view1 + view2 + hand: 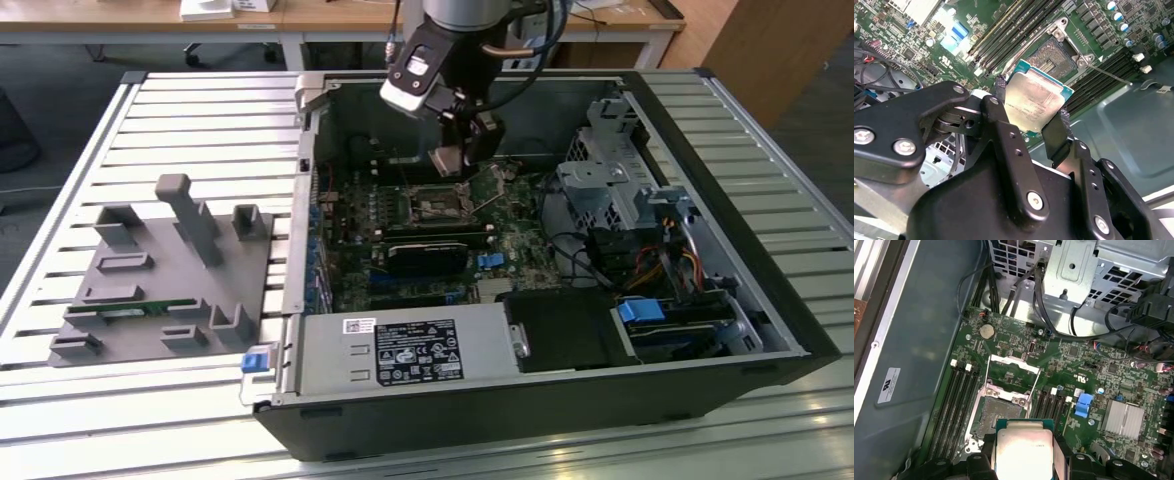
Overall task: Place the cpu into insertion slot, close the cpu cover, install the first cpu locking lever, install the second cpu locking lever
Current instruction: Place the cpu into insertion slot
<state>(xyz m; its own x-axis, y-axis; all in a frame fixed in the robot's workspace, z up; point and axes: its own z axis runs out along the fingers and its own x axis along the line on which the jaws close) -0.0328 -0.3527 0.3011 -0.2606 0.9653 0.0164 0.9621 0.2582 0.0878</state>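
Black gripper (1031,104) clamps the cpu (1037,100) by its edges near the insertion slot (1054,55)

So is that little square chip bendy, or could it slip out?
Probably stiff: the cpu looks perfectly flat though the pincer grips it by just two edges. Likely light, since it is so thin. Its smooth metal face might be slippery, so a loose squeeze could drop it.

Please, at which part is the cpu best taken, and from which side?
Probably by two opposite edges, as the gripper holds it now: fingers close in from both sides, along the chip's plane. The cpu is flat and thin, so its broad faces stay free for the insertion slot.
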